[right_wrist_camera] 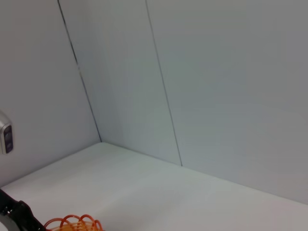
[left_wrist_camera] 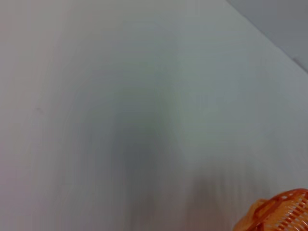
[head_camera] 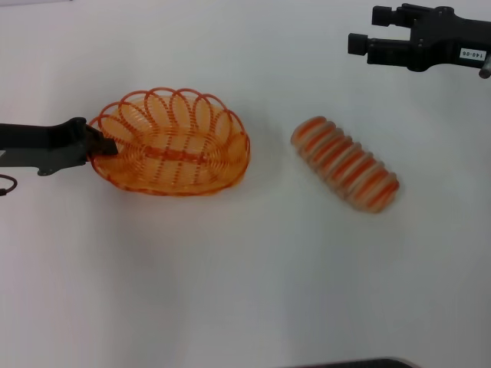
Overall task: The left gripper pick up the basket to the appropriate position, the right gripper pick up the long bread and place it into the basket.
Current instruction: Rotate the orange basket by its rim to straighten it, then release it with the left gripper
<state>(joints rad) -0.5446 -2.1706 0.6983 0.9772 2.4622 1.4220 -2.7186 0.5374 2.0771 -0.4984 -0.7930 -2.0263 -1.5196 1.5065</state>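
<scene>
You have the long bread (head_camera: 345, 163) lying diagonally on the white desk (head_camera: 230, 291), nearest you of the task's things and well apart from both hands. It looks light and probably a little yielding, and its crosswise ridges should keep it from slipping, so take it across the middle, fingers set square to its length. An end grip would likely let it swing.

To its left sits the orange wire basket (head_camera: 170, 142), at about the same depth. Judge it light and springy: the looped rim is the obvious hold, but thin wire can flex and tip under a one-sided pinch, so expect the far end to sag if you lift it.

The left hand (head_camera: 103, 144) is at the basket's left end, its fingertips reaching over the rim there. It seems pinched on the wire, though you cannot see the fingers clearly enough to tell. Its wrist camera catches only a corner of the rim.

Farthest back, the right hand (head_camera: 362, 44) hovers above the desk, fingers spread and holding nothing. The bread lies nearer than it and slightly to its left.
</scene>
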